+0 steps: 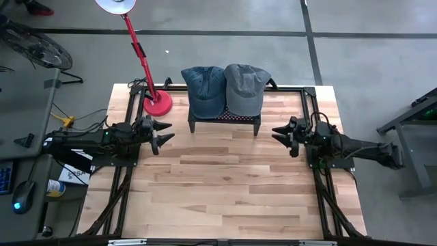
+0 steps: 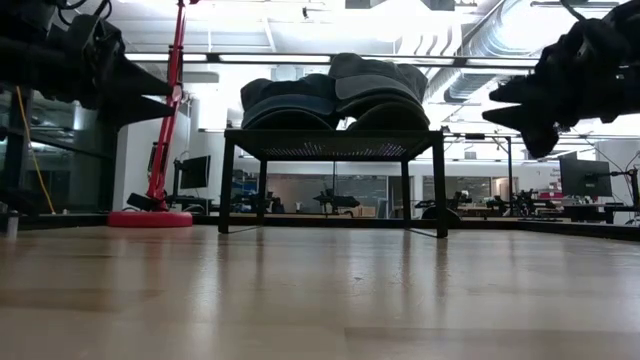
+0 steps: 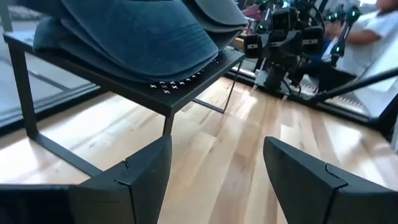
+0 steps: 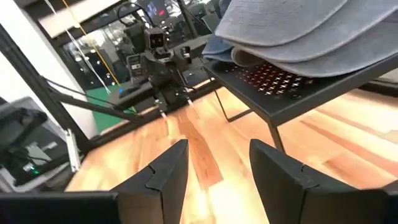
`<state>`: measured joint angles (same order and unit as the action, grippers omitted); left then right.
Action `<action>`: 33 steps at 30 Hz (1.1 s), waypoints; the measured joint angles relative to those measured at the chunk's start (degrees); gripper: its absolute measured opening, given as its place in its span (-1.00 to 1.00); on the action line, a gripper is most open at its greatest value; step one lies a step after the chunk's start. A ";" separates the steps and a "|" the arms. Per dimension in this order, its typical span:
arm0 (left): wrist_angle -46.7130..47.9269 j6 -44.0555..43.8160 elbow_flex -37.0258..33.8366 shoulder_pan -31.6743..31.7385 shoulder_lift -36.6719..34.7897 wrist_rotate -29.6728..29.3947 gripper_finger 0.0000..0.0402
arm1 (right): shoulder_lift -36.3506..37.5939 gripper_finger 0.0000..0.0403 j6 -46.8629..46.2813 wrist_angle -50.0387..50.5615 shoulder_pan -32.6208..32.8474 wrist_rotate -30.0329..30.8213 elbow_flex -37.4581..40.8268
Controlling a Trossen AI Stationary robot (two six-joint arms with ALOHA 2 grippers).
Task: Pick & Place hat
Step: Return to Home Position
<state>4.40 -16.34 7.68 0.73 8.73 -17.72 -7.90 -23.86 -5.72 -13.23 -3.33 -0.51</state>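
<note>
nearest me the worktop (image 1: 225,198) is bare boards, with no cap lying on it to be picked up. halfway back the two arms sit at their own sides, lifted clear of the wood. the left end effector (image 1: 168,131) points in toward the middle, released, its fingers spread with nothing between them. the right end effector (image 1: 276,135) mirrors it from the other side, likewise released and empty. both are well apart from the shelf (image 1: 225,119), which stands between them toward the far edge. on it the blue caps (image 1: 205,89) lie on the left arm's side and the gray caps (image 1: 244,87) just beside them, touching. the low view shows their brims layered one over another. a red lamp (image 1: 157,104) stands near the shelf's left leg. by my reckoning the placing is done, since every cap in sight is up on the shelf. all that looks left is for the arms to settle into their rest pose, if they are not there already.
</note>
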 joint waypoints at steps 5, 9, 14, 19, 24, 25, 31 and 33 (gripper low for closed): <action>0.02 4.25 0.00 0.00 0.00 0.02 0.25 | 0.49 -0.20 1.48 3.45 0.00 0.03 0.00; 0.04 4.53 0.00 0.00 0.00 0.02 0.25 | 0.48 -0.19 -4.33 3.59 0.02 -0.07 0.00; 0.07 4.52 0.02 0.00 0.00 0.04 0.25 | 0.48 -0.20 -5.64 3.59 0.02 -0.11 0.00; 0.09 4.51 0.02 0.00 0.00 0.07 0.25 | 0.48 -0.20 -5.70 3.65 0.02 -0.17 0.02; 0.09 4.51 0.02 0.00 0.00 0.24 0.25 | 0.48 -0.19 -5.70 3.68 0.02 -0.20 0.02; 0.09 4.51 0.02 0.00 0.00 0.24 0.25 | 0.48 -0.19 -5.70 3.68 0.02 -0.20 0.02; 0.11 4.51 0.02 0.00 0.00 0.22 0.25 | 0.48 -0.19 -5.70 3.72 0.02 -0.22 0.02; 0.09 4.51 0.02 0.00 0.02 0.22 0.25 | 0.48 -0.19 -5.70 3.72 0.02 -0.22 0.02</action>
<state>4.49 -11.84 7.70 0.73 8.75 -17.50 -7.42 -29.56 -2.00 -13.21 -3.55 -0.49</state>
